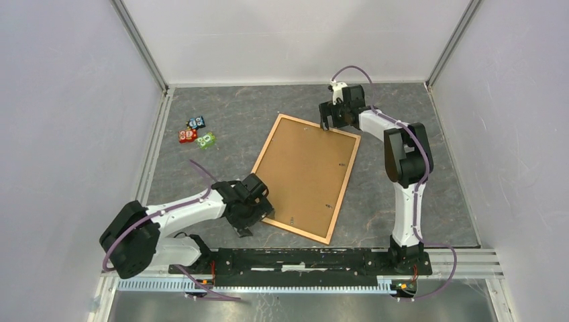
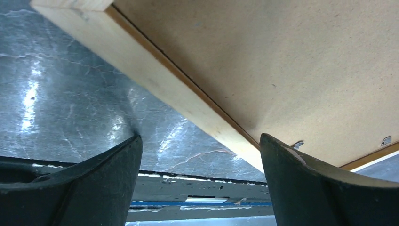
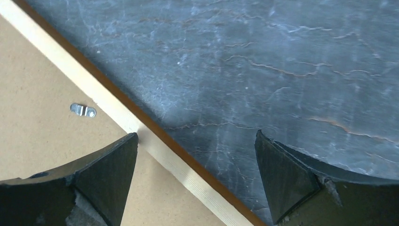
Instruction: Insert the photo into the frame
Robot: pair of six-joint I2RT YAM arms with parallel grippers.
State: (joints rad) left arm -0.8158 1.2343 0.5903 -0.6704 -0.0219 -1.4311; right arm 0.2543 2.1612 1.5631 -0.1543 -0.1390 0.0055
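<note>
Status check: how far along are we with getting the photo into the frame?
Looks done: the frame lies back-up on the table, fibreboard back seated, a clip showing. The photo appears in no view; whether it is inside cannot be told. In hand: nothing; left hand and right hand are open, each straddling a frame rail. Left: confirm the photo is in.
</note>
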